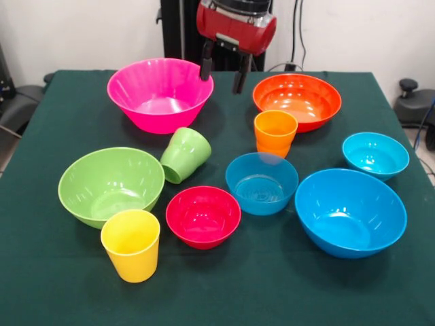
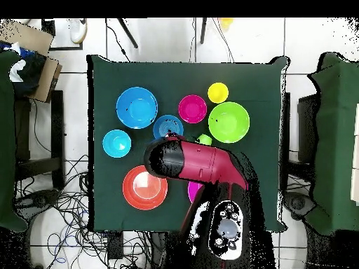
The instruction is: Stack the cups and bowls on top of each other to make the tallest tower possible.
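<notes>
— Cups first: where do they sit on the tabletop (image 1: 41, 272)?
— Nearest the lower edge of the front view is the yellow cup (image 1: 130, 244), upright, just in front of the light green bowl (image 1: 111, 185). The green cup (image 1: 184, 155) lies tipped on its side beside that bowl's right rim. The orange cup (image 1: 275, 134) stands upright right of centre.
— And the smaller bowls?
— The red bowl (image 1: 203, 216) is low in the middle, a small blue bowl (image 1: 262, 183) just up and right of it, the large blue bowl (image 1: 350, 212) at lower right, and another small blue bowl (image 1: 375, 155) above that.
— Farther back?
— The pink bowl (image 1: 160, 94) at upper left and the orange bowl (image 1: 297, 101) at upper right.
— The tool?
— The tool (image 1: 223, 70) hangs at the top between those two, its two fingers spread apart and gripping nothing.
</notes>
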### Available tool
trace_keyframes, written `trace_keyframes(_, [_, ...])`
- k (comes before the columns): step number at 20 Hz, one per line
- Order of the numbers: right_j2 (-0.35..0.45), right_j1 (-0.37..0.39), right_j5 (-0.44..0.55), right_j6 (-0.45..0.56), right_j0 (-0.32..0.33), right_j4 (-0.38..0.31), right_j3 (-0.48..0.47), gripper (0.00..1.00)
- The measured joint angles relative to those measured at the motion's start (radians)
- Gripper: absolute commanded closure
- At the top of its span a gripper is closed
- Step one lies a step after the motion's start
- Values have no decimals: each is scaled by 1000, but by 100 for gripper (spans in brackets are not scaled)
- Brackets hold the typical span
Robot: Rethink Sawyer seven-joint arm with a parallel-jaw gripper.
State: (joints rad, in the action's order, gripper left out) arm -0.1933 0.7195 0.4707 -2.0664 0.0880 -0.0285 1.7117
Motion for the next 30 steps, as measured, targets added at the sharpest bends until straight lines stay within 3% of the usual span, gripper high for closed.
trace_keyframes(7, [1,-43,-53,0,3,1,4,0])
trace_keyframes(18, [1,-64,-59,0,5,2,11,0])
trace_keyframes(23, [1,-38,-50,0,2,11,24,0])
trace_keyframes(30, [-1,43,61,0,-19,32,29,0])
